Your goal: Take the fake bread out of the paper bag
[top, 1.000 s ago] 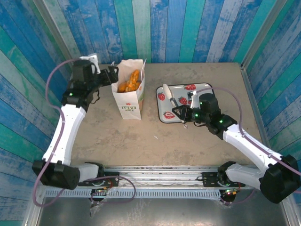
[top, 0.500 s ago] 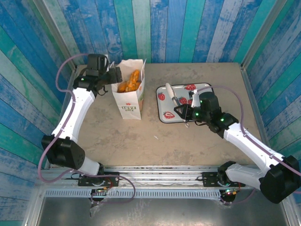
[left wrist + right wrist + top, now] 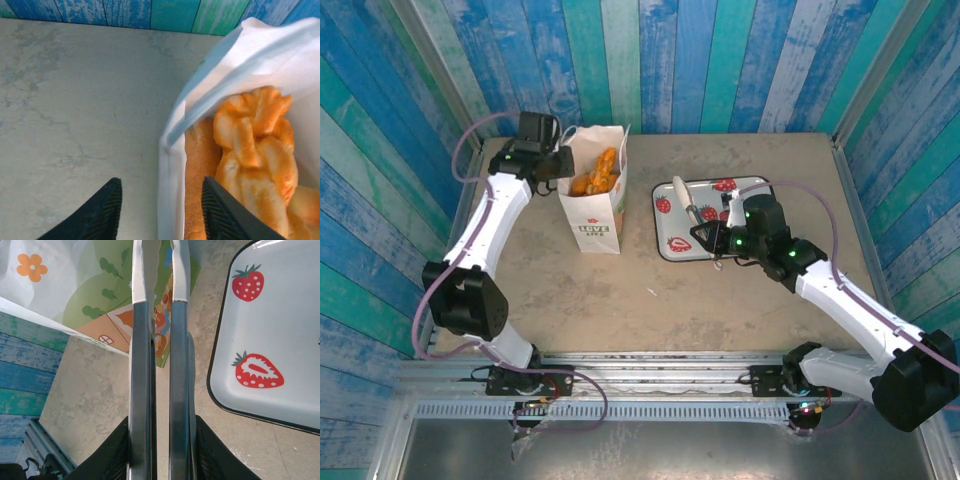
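The white paper bag (image 3: 595, 205) stands upright at the back left of the table, its mouth showing golden-orange fake bread (image 3: 595, 172). My left gripper (image 3: 560, 160) is at the bag's left rim. In the left wrist view its jaws (image 3: 161, 186) straddle the bag's wall (image 3: 175, 165), one finger outside and one inside by a twisted pastry (image 3: 255, 145), with gaps on both sides, so it is open. My right gripper (image 3: 712, 240) is shut on steel tongs (image 3: 142, 340) with white tips, which point toward the bag.
A white strawberry-print tray (image 3: 750, 185) lies right of the bag, and its corner (image 3: 280, 340) sits beside the tongs. Blue and green plank walls close in the table's back and sides. Bare tabletop lies in front of the bag.
My left arm has swung round and its gripper has settled over the bag's left rim, jaws narrowing. The right arm with the tongs has barely moved.
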### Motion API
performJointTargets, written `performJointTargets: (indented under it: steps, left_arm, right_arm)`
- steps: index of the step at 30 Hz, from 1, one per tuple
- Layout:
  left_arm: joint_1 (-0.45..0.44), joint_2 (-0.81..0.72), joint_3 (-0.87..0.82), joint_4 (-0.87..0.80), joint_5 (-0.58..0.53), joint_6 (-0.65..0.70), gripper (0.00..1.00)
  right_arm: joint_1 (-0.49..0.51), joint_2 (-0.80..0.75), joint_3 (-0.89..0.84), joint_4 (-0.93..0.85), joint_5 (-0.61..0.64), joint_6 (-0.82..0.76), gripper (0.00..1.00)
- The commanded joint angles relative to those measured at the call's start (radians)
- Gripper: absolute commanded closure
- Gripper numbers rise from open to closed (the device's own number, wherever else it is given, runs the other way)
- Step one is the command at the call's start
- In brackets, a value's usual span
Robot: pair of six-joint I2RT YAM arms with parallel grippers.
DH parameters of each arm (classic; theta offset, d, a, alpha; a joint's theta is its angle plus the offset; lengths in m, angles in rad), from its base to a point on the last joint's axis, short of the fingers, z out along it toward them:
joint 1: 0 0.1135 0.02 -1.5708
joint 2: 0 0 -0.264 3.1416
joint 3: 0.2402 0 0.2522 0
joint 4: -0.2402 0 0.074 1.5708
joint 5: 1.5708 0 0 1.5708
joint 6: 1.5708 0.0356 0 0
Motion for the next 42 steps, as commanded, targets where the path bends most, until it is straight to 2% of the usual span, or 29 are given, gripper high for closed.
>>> performJointTargets:
  steps: [1, 6, 9, 20, 27, 32, 38, 42]
  left_arm:
    - [0.000, 0.038, 0.037, 0.004, -0.015, -0.003, 0.67]
    - [0.000, 0.031, 0.042, 0.036, -0.019, -0.003, 0.91]
    - [0.000, 0.019, 0.040, 0.076, -0.012, 0.006, 1.00]
    - [-0.037, -0.030, 0.029, 0.273, -0.013, 0.141, 1.00]
    - [-0.068, -0.034, 0.015, 0.401, -0.088, 0.206, 1.00]
    - [-0.091, -0.063, -0.029, 0.515, -0.167, 0.259, 1.00]
    - [-0.137, -0.097, -0.121, 0.627, -0.169, 0.338, 1.00]
    - [-0.174, -0.101, -0.163, 0.644, -0.168, 0.350, 1.00]
  right_arm:
    - [-0.003, 0.004, 0.030, 0.010, 0.013, -0.017, 0.70]
    - [-0.004, 0.011, 0.036, -0.004, 0.019, -0.020, 0.71]
    - [-0.005, 0.012, 0.045, -0.029, 0.033, -0.025, 0.71]
    - [-0.003, 0.009, 0.081, -0.114, 0.083, -0.046, 0.72]
    - [-0.003, -0.003, 0.082, -0.140, 0.109, -0.048, 0.73]
    - [-0.003, -0.018, 0.077, -0.164, 0.143, -0.048, 0.73]
    - [-0.003, -0.029, 0.073, -0.186, 0.166, -0.048, 0.73]
    - [-0.004, -0.044, 0.082, -0.212, 0.171, -0.051, 0.73]
